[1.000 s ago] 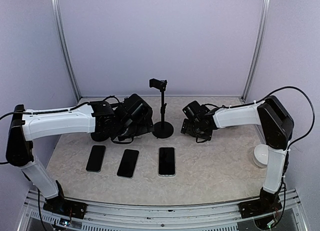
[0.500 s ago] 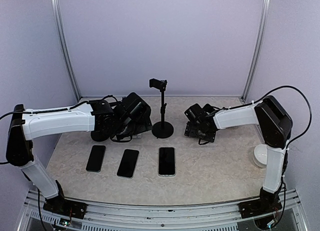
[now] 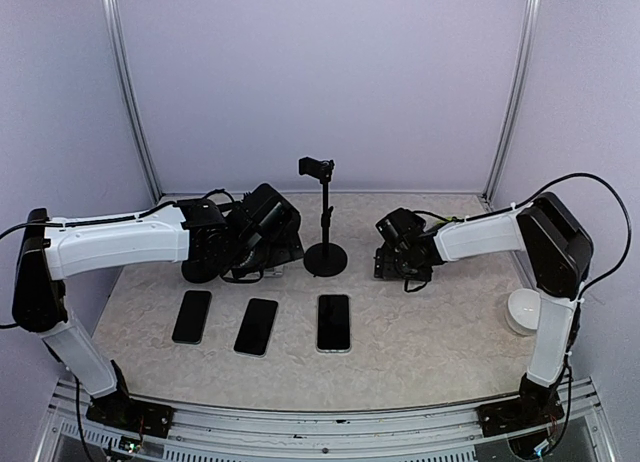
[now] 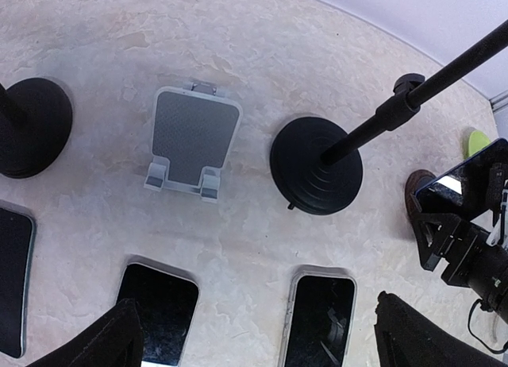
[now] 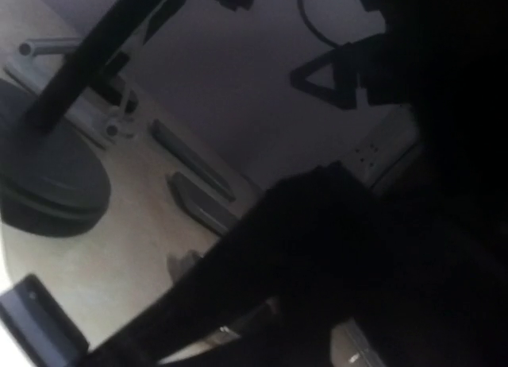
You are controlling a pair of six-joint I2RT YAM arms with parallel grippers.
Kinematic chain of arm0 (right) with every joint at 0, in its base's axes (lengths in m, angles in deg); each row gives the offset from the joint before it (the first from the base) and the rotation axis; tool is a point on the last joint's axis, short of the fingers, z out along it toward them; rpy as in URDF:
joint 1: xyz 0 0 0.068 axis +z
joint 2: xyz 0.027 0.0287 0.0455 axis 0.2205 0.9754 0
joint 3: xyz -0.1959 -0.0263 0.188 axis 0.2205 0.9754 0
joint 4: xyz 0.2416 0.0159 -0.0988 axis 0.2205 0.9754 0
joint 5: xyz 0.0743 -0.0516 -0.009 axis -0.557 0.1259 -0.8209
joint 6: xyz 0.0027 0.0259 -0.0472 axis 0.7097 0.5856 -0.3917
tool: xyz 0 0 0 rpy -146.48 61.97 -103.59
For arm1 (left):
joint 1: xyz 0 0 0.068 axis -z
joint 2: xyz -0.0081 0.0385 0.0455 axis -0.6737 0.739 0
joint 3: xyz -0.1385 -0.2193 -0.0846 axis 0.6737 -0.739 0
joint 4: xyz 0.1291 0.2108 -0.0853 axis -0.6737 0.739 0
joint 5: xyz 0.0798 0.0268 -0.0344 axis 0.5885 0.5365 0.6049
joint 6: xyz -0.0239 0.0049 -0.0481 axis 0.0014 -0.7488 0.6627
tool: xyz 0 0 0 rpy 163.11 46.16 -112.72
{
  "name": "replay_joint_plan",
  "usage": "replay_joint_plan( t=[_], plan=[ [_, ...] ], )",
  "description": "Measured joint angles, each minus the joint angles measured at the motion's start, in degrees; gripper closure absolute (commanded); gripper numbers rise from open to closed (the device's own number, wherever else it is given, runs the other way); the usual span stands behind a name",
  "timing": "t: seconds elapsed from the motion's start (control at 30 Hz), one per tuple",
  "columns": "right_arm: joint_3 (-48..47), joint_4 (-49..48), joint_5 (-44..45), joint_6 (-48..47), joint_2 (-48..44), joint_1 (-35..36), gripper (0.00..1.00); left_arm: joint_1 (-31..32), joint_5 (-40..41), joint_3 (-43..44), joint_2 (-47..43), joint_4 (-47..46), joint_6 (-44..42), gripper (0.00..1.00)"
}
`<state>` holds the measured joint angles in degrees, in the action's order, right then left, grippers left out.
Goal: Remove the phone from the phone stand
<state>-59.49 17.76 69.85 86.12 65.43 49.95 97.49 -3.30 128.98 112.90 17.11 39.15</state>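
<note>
A small white-and-grey phone stand [image 4: 193, 141] sits empty on the table below my left gripper [image 4: 255, 331], which is open with its black fingers [image 4: 119, 339] wide apart. In the top view my left gripper [image 3: 268, 238] hovers left of the tall black pole stand [image 3: 325, 222], whose top clamp [image 3: 317, 167] is empty. My right gripper [image 3: 395, 254] is low, right of the pole's base, and is open near a dark glossy phone [image 4: 458, 188]. Dark shapes fill much of the right wrist view.
Three dark phones lie flat in a row in front: left [image 3: 192, 315], middle [image 3: 256, 326], right [image 3: 333, 322]. The pole stand's round black base [image 4: 316, 164] is beside the small stand. A second black base [image 4: 32, 127] sits left. A white round object [image 3: 522, 310] is at the right.
My right gripper has moved a little to the right, away from the pole stand's base. The left arm has barely moved.
</note>
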Motion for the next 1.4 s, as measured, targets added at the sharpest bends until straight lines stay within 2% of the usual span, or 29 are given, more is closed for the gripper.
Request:
replay_joint_plan(
  t=[0.23, 0.57, 1.07, 1.4],
  plan=[
    [2.8, -1.0, 0.1, -1.7, -0.7, 0.0, 0.09, -0.2, 0.0, 0.0, 0.0, 0.0, 0.0, 0.01],
    [10.4, -1.6, 0.4, -1.9, -6.6, -0.9, 0.09, -0.5, 0.0, 0.0, 0.0, -0.7, -0.7, 0.01],
    [17.2, -2.6, 0.1, -4.7, -11.6, -8.5, 0.07, -1.5, 0.0, -1.6, -0.9, -1.4, -1.5, 0.01],
    [18.2, -3.0, -5.3, -6.1, -19.2, -9.6, 0.0, -3.4, 0.0, -4.7, -4.2, -3.0, -2.6, 0.01]
  ],
)
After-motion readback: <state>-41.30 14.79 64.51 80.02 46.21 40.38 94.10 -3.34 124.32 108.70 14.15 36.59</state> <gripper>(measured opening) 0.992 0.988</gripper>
